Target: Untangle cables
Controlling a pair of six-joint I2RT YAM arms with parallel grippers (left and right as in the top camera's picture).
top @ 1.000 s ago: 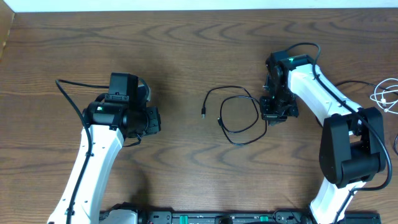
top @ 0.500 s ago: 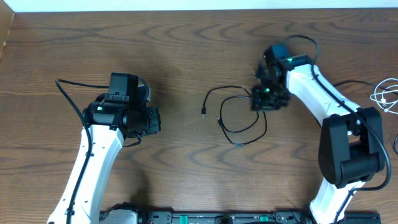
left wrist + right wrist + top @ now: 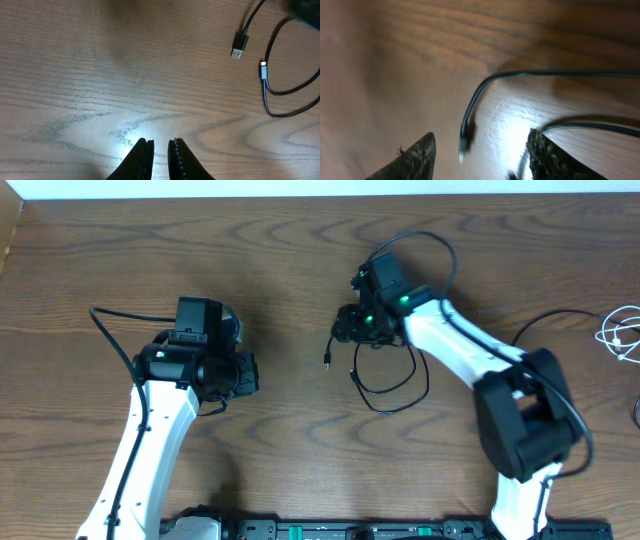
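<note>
While over black cable point(image 3: 560, 73), right gripper point(image 3: 481, 134) agape

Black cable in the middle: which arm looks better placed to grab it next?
Right, probably. The right gripper, open, hovers over the black cable near its plug, while the left gripper sits well off to the side.

The tabletop point(image 3: 300, 240) reads to me as dark, bold-grained wood, smooth enough to throw a pale glare in both wrist views. The black cable point(image 3: 545, 73) has a smooth, faintly shiny plastic jacket and a plug point(image 3: 240, 51) tipped in bright metal. My left fingers point(image 3: 142, 159) look ribbed and black, the right fingers point(image 3: 417, 159) rough and speckled, and the arm shells point(image 3: 140, 450) look like smooth white plastic.
</note>
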